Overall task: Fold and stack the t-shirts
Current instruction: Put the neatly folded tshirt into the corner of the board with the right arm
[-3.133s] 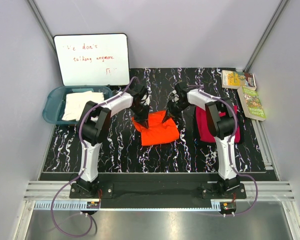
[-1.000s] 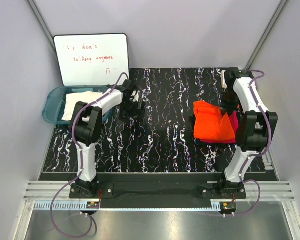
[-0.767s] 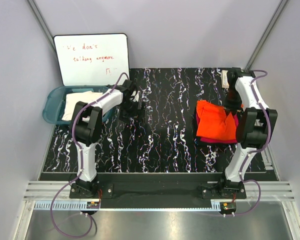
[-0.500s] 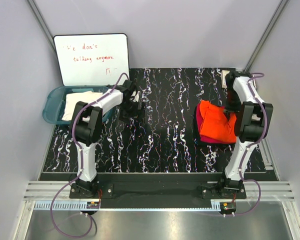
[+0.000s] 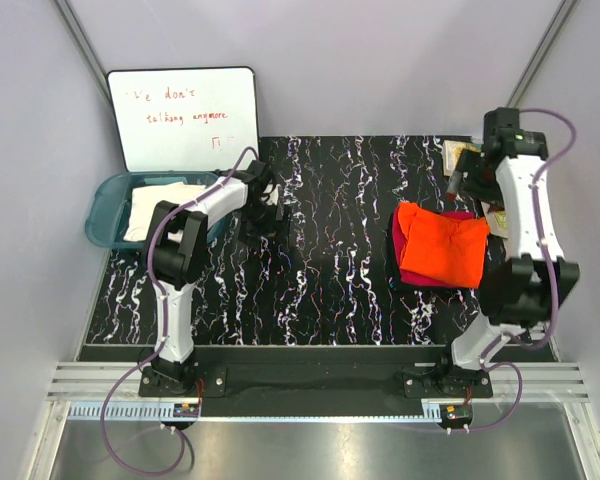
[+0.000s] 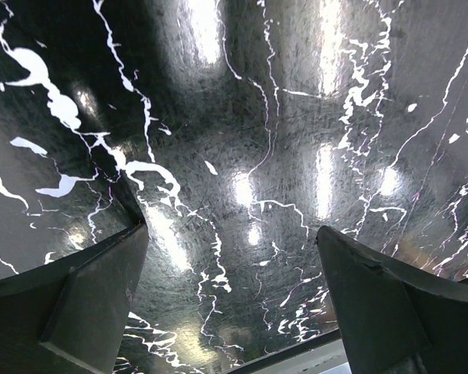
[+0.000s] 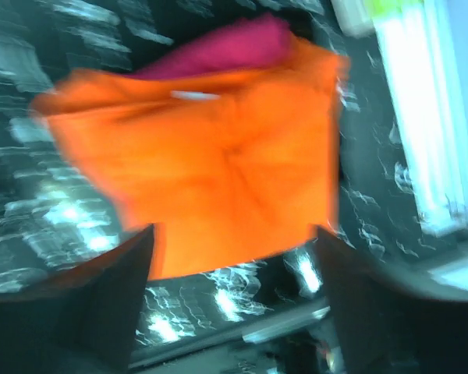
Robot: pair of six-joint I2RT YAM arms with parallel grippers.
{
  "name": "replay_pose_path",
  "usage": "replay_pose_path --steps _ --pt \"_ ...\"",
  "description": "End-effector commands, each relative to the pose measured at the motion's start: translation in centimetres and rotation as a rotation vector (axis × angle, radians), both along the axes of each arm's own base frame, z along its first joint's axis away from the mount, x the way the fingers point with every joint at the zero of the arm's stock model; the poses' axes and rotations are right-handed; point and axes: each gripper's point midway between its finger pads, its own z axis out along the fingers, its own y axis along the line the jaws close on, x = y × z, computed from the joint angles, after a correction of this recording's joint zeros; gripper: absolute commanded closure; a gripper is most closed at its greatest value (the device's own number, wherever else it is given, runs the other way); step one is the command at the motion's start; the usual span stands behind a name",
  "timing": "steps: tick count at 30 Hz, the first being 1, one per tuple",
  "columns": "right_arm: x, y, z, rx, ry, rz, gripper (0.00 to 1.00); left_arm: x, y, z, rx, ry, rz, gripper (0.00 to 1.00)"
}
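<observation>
Folded orange t-shirt [image 5: 442,245] lies atop the magenta t-shirt [image 5: 396,250] on the table's [image 5: 330,200] right side; right end effector [image 5: 462,180] hovers above its far edge — fingers apart, empty; left end effector [image 5: 263,205] spread wide over the table.

Seen from black base bar [image 5: 310,377]: left arm [image 5: 212,205] and right arm [image 5: 531,195] alike, with white shells and black joint housings. A purple cable [image 5: 104,420] loops below the bar at each base, then runs up the links. On the left gripper [image 6: 234,304], matte black wedge fingers [image 6: 78,300].
</observation>
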Motion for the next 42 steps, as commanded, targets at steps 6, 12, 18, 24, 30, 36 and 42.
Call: replay_pose_path --steps 6,12,18,24,30,36,42 --pt "2.9 14.4 -0.2 0.838 -0.221 0.230 1.00 0.4 -0.3 -0.3 -0.011 0.001 -0.017 0.01" --pt "0.9 19.1 -2.4 1.301 -0.188 0.251 1.00 -0.1 0.2 -0.5 0.006 0.007 -0.018 0.01" --pt "-1.0 19.3 -6.2 1.356 -0.115 0.236 1.00 -0.3 0.2 -0.8 0.006 0.015 -0.025 0.01" --pt "-2.0 19.3 -11.5 1.443 -0.001 0.128 1.00 -0.3 0.3 -0.7 0.011 0.011 -0.026 0.01" --pt "-3.3 19.8 -17.2 1.537 0.193 0.006 1.00 -0.1 0.4 -0.6 0.021 0.003 -0.027 0.01" --pt "-6.5 21.9 -21.8 1.492 0.429 -0.059 1.00 -0.3 0.7 -0.6 0.036 0.005 -0.027 0.01" --pt "-5.7 22.3 -18.7 1.437 0.367 0.051 1.00 -0.1 0.8 -0.4 0.040 0.000 -0.026 0.01"
